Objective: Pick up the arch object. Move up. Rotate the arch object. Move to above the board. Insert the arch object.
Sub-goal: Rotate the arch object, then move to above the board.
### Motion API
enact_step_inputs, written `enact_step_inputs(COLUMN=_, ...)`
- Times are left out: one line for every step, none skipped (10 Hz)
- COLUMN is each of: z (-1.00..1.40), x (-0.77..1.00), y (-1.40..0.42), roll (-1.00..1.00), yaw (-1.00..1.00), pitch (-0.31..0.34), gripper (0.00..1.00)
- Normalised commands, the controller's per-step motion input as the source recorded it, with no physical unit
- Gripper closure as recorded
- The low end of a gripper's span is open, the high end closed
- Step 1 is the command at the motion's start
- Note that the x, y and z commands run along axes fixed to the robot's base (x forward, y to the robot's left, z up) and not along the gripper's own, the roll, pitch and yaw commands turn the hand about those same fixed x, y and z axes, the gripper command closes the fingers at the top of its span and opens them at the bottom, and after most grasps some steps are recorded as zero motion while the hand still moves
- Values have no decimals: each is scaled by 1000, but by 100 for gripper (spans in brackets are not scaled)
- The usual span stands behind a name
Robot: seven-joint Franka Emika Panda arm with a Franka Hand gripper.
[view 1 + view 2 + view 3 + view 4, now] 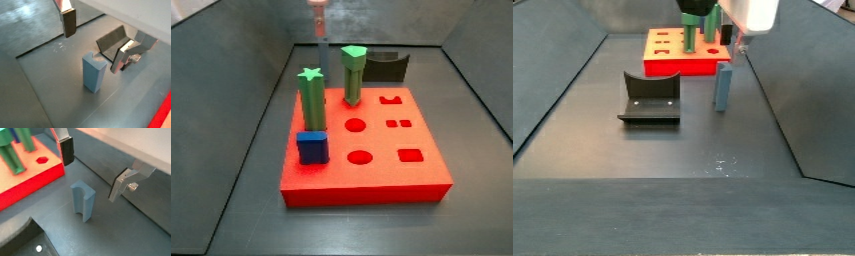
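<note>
Slate-blue, the arch (83, 201) stands upright on the desk (133, 238) just beside the board (30, 180). The gripper (95, 167) hovers above the arch, fingers (67, 152) apart and empty. Best to descend straight, centring the arch between the pads before closing.

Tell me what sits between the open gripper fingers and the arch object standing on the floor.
Nothing: in both wrist views the gripper hangs open above the upright arch object, and the stretch between them is bare. The board lies off to one side.
</note>
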Motion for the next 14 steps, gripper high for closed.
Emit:
enact_step_inputs(z=-40, x=41, y=22, roll=-7, yaw=-298, pitch=4, gripper=0)
enact_step_inputs(z=-1000, x=0, y=0, roll=-7, yaw=-164, pitch=4, gripper=0)
enact_step_inputs(z=-1000, x=10, y=3, roll=-2, yaw=-111, pitch=-9, gripper=0)
enact_step_inputs(z=-1000, x=15, y=12, roll=11, yaw=-82, pitch=-19, gripper=0)
enact_step_inputs(z=-1000, x=17, y=21, roll=23, yaw=-65, pitch=-26, gripper=0)
enact_step_inputs(z=-873, x=17, y=22, roll=31, yaw=-50, pitch=-31, gripper=0)
enact_step_inputs(z=-739, x=19, y=22, roll=40, yaw=-37, pitch=-33, gripper=0)
enact_step_inputs(z=-560, x=23, y=20, roll=52, yaw=-22, pitch=-35, gripper=0)
enact_step_inputs(z=-430, x=28, y=18, roll=62, yaw=-15, pitch=-33, gripper=0)
enact_step_inputs(z=-307, x=30, y=18, roll=75, yaw=-14, pitch=-28, gripper=0)
enact_step_inputs(z=-189, x=38, y=17, roll=87, yaw=-12, pitch=-26, gripper=0)
enact_step_inputs(z=0, x=0, y=0, roll=98, yaw=-8, pitch=-13, gripper=100)
enact_step_inputs(z=1000, x=29, y=172, roll=-91, yaw=154, pitch=171, gripper=100)
enact_step_inputs(z=1000, x=23, y=166, roll=-100, yaw=134, pitch=184, gripper=100)
